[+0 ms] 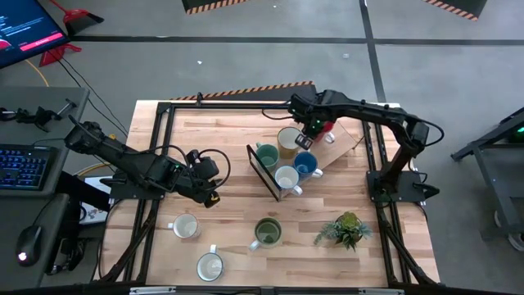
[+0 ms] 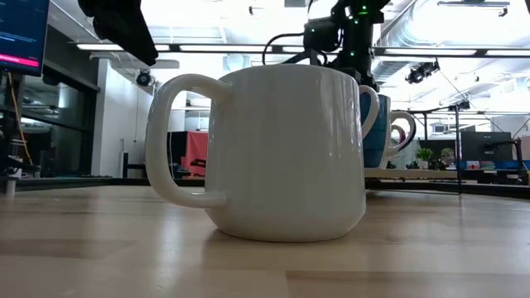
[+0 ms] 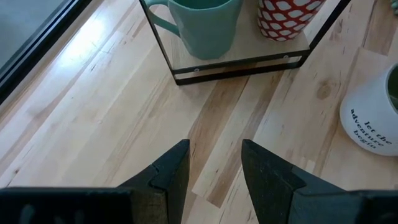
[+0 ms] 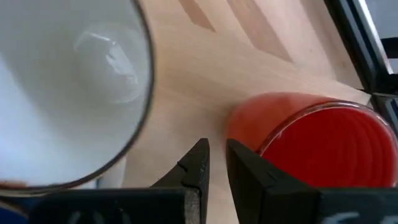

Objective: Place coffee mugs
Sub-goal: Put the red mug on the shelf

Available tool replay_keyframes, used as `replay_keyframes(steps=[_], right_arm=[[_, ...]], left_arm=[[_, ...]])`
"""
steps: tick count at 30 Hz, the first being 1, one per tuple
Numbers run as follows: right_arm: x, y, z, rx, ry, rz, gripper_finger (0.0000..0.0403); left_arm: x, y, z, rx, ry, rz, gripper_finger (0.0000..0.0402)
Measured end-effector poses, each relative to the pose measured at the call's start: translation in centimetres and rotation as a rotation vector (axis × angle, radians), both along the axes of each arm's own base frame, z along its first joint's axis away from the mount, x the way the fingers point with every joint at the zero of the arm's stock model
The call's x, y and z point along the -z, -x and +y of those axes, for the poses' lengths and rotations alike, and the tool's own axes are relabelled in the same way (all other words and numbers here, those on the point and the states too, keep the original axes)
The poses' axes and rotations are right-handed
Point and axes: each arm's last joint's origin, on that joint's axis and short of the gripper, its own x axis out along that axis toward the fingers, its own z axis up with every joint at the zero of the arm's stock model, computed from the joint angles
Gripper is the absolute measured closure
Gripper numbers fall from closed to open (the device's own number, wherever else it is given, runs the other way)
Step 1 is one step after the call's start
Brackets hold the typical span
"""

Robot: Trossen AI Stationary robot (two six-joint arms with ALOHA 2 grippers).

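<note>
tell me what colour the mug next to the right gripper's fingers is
Red. The round red mug shows best in the right wrist view, just beside the right gripper.

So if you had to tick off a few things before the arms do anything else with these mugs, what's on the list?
1. Right gripper empty, fingers nearly together: ok.
2. Red mug sits just beside its fingers; whether they touch: cannot tell.
3. Left gripper open, holding nothing, over bare wood: ok.
4. Teal mug upright in the glass-sided holder: ok.
5. Three mugs near the table's front, including the olive green mug, not placed: not ok.
6. Potted plant apart from both arms: ok.
</note>
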Motion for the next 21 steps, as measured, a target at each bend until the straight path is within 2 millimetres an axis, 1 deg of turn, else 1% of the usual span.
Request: replay_keyframes(steps=[21], right_arm=[[0.0,1.5,-2.4,0.048,0.014,0.036,0.0359]], left_arm=[[0.0,0.0,0.0,-0.006,0.006,-0.003,0.0266]])
